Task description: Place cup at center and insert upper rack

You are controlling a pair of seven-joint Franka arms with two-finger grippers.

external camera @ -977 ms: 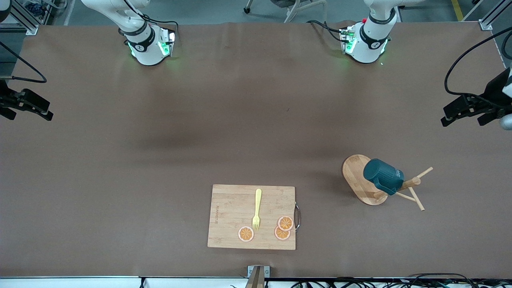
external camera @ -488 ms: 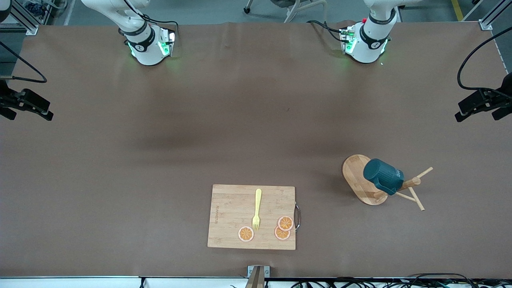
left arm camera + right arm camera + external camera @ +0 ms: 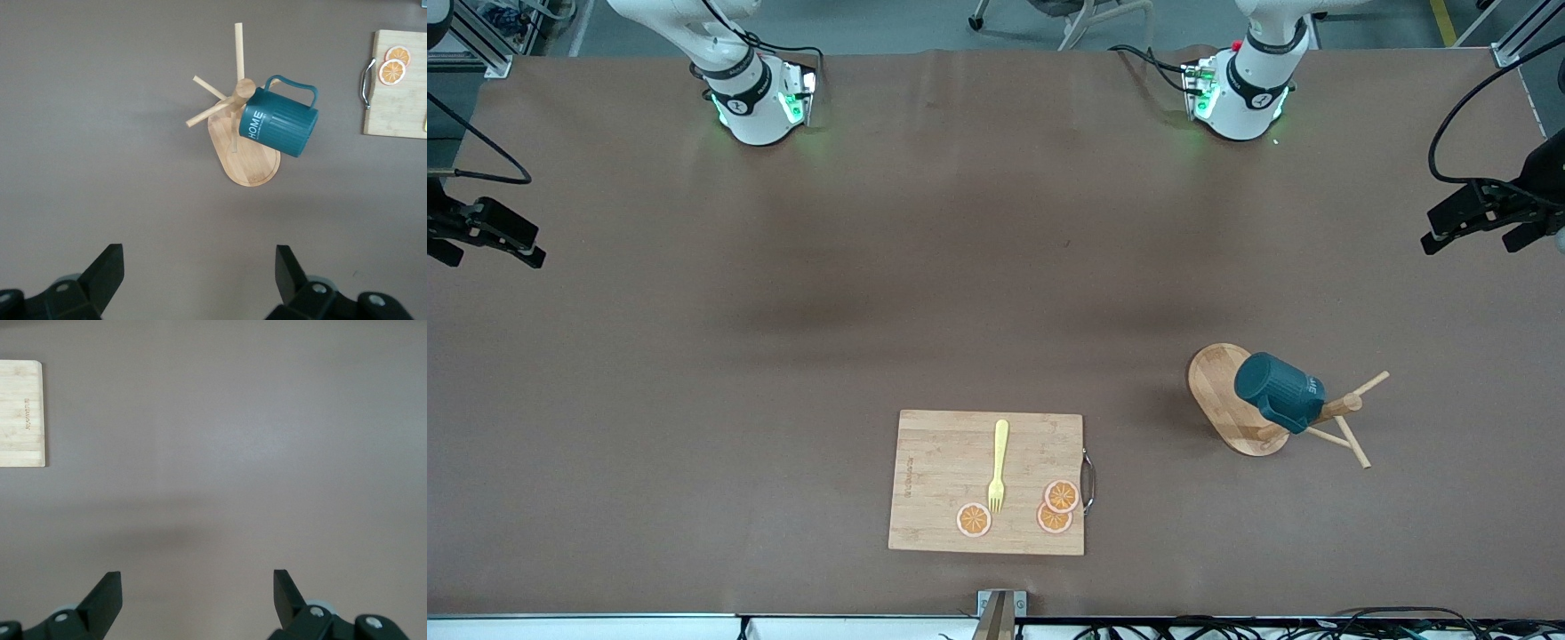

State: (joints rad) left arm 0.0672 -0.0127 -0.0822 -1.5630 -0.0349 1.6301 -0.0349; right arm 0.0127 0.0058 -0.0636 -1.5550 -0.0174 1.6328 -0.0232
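Up in the air at the left arm's end of the table, the left gripper (image 3: 1485, 229) hangs with its two fingers (image 3: 107, 277) spread wide apart and nothing between them. Its wrist view looks down past those fingers onto bare brown table (image 3: 960, 267) and, farther off, the task's things. The right gripper (image 3: 489, 240) hangs over the right arm's end of the table, likewise spread wide and empty, with its fingers (image 3: 107, 597) over bare table and only a corner of the cutting board (image 3: 21, 413) in its view.

Nearest the left gripper stands the upper rack (image 3: 1232, 404), a light bamboo mug tree with a flat oval base, a round central post and thin pegs crossing near the top. It stands on the table toward the left arm's end, nearer to the front camera than both robot bases. The cup (image 3: 1279, 391), dark teal with ribbed sides, white lettering and a side handle, hangs tilted on one of the rack's pegs, over the base.

Toward the table's middle, and nearer to the front camera than the rack, lies the rectangular cutting board (image 3: 943, 471) with a metal handle (image 3: 1088, 482) on its rack-side edge. On it rest a yellow fork (image 3: 999, 466) and three orange slices (image 3: 1060, 496), two of them overlapping near the handle.
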